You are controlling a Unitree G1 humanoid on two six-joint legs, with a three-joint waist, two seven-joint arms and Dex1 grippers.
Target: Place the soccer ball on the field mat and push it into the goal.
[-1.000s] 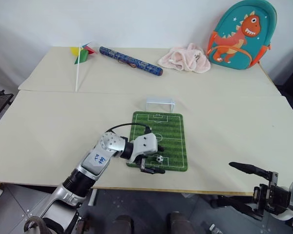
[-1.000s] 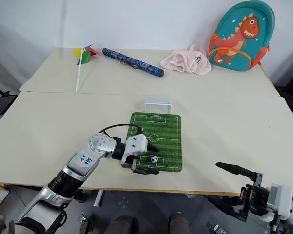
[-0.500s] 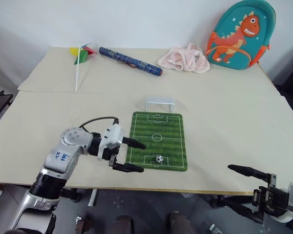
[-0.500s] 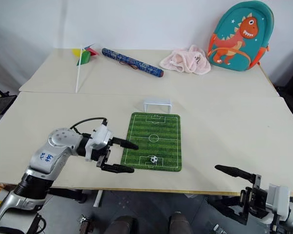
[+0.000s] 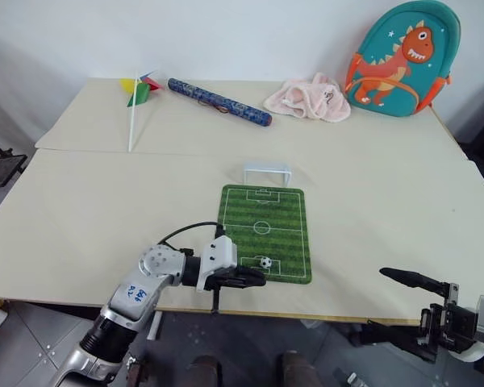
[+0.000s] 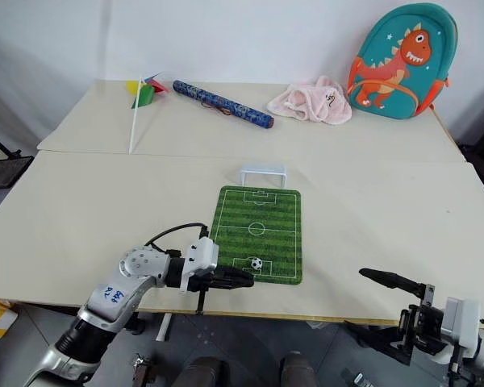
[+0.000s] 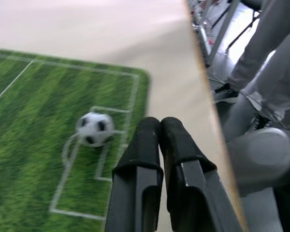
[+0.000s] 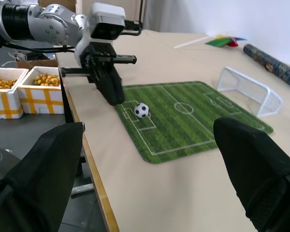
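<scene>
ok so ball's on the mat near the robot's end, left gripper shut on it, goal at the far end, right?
Not quite. The left gripper is shut but empty; the ball lies free on the mat beside the fingertips, as the left wrist view shows. The goal is at the far end.

Field mat (image 5: 263, 234) is laid near table (image 5: 89, 218) front edge, centre. Ball (image 5: 265, 262) is sat on its near end. Goal (image 5: 267, 172) is placed just behind the far end. Backpack (image 5: 399, 58), towel (image 5: 307, 98), tube (image 5: 218, 101), pinwheel (image 5: 135, 101) are spread along the back.
</scene>
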